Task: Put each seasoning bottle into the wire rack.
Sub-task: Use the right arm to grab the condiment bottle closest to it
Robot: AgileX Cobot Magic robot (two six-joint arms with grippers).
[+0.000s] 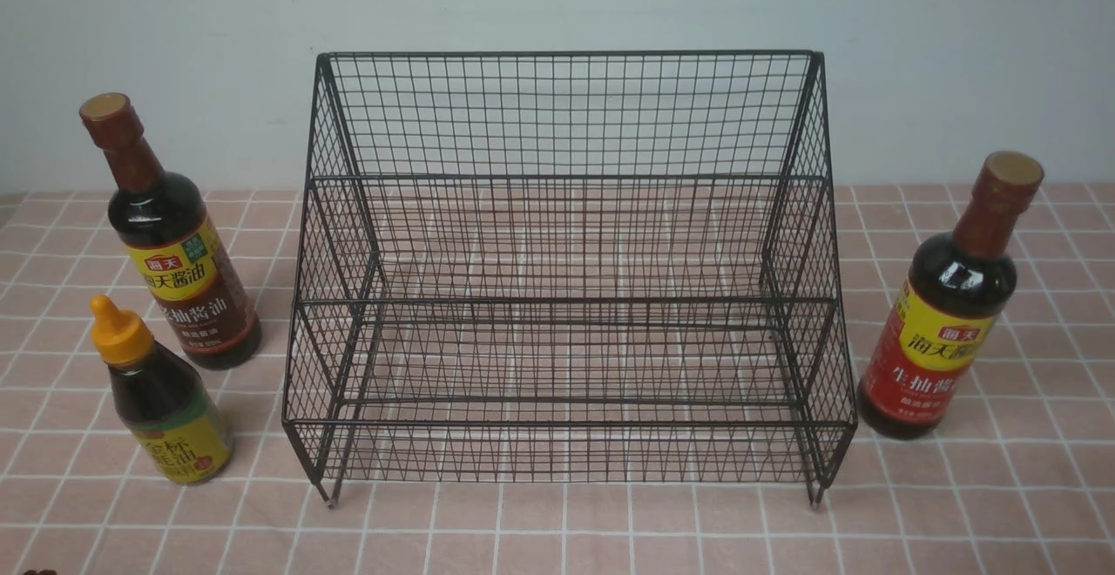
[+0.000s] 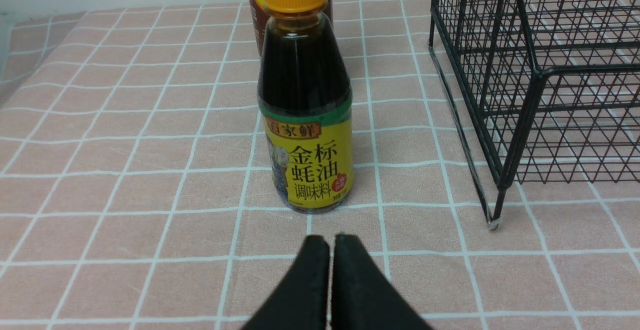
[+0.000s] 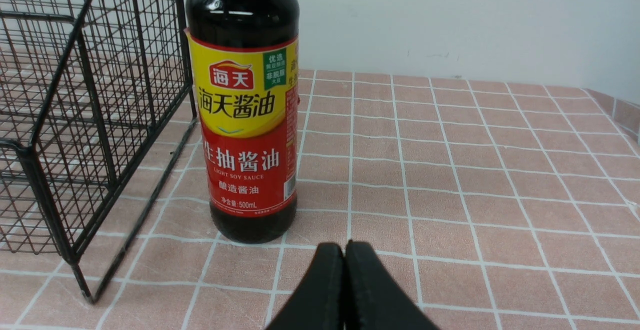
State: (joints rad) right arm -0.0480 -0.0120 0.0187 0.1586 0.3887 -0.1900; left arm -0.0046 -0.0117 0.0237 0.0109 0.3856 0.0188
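Black wire-mesh stepped rack [image 1: 566, 176] sits empty centre-frame; tall brown-label bottle [image 1: 179, 261] and short orange-capped bottle [image 1: 165, 409] stand left, tall red-label bottle [image 1: 945, 331] right. Our left gripper [image 2: 330, 270] and right gripper [image 3: 344, 280], both pressed together, each face one, we guess for pickup.

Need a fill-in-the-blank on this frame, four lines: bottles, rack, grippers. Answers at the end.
1. The wire rack contains ____ bottles.
2. The short bottle has an ____ nozzle cap.
3. The red-label tall bottle stands to the robot's ____ of the rack.
4. The left gripper and the right gripper are both ____, holding nothing.
Missing words: zero; orange; right; shut.
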